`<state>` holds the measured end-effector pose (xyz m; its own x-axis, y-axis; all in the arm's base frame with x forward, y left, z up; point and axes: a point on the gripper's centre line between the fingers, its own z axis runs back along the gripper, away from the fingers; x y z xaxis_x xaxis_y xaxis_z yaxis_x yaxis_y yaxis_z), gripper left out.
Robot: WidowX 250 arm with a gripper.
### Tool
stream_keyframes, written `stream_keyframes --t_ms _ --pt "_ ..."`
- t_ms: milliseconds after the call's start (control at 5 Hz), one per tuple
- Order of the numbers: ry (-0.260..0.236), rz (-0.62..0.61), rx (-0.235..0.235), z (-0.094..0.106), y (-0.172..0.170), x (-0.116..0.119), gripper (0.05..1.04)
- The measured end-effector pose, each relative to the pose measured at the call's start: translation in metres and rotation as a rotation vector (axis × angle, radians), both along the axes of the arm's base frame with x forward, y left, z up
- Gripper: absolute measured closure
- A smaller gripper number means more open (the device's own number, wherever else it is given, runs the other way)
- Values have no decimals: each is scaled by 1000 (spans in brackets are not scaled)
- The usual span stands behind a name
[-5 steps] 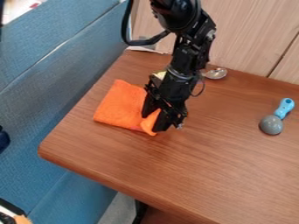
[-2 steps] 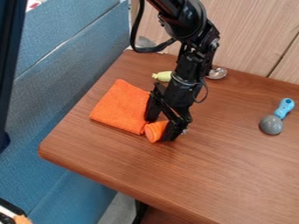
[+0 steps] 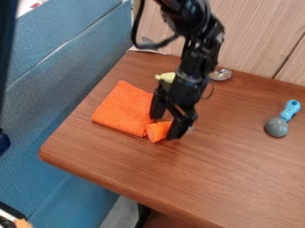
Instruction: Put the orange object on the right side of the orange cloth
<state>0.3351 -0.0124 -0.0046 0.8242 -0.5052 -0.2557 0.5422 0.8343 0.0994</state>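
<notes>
Backward a little, toward the wall-side edge of the surface (image 3: 232, 169), the tool (image 3: 164, 128) has shifted since the last earlier frame, and the orange object (image 3: 157, 131) has shifted slightly with it; the orange cloth (image 3: 124, 108) looks unmoved. The key relation is between object and cloth: the orange object lies just off the cloth's right-hand corner, on the side away from the surface's left corner, and seems to touch the cloth's border. Its long axis slants, one end toward the near edge and the left corner, the other running back between the fingers. The tool seems to grip it, one finger on the cloth side and the other on the open side; how firmly, I cannot tell. The arm (image 3: 194, 67) comes down from the top of the view, leaning so that the fingers slant down and somewhat left, their tips low by the surface. As I judge it, the object is about where the task wants it, so what remains is mainly to let go and lift straight away. Dragging sideways could rumple the cloth or roll the object.
</notes>
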Motion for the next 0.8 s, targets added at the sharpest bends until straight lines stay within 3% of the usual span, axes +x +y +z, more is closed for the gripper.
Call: stream_keyframes --t_ms 400,600,800 --pt "-208 4 -117 74 -1 3 83" --pt "-274 8 -178 99 1 2 83" --pt "-275 10 -180 99 3 2 83"
